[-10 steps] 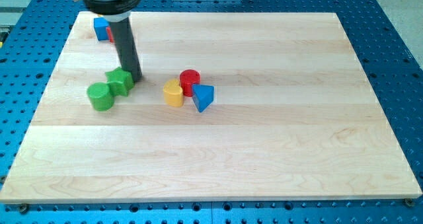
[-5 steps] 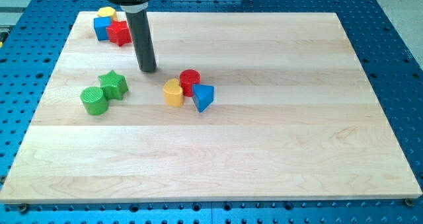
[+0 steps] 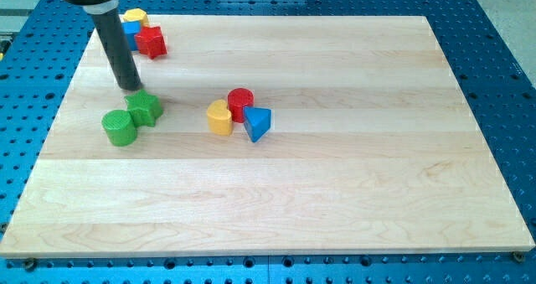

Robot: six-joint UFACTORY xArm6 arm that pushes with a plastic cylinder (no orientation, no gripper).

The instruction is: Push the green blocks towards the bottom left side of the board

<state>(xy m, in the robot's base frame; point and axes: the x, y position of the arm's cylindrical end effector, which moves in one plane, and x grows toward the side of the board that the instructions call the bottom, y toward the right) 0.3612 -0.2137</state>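
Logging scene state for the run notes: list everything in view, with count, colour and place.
green star block: 1, green, left of centre
green cylinder: 1, green, touching the star at its lower left
yellow block: 1, yellow, mid-board
red cylinder: 1, red, just above-right of it
blue triangular block: 1, blue, right of that cluster
red block: 1, red, top-left corner
blue block: 1, blue, partly hidden
yellow block at top left: 1, yellow
board: 1, light wood
my tip: 1, dark rod, just above the star
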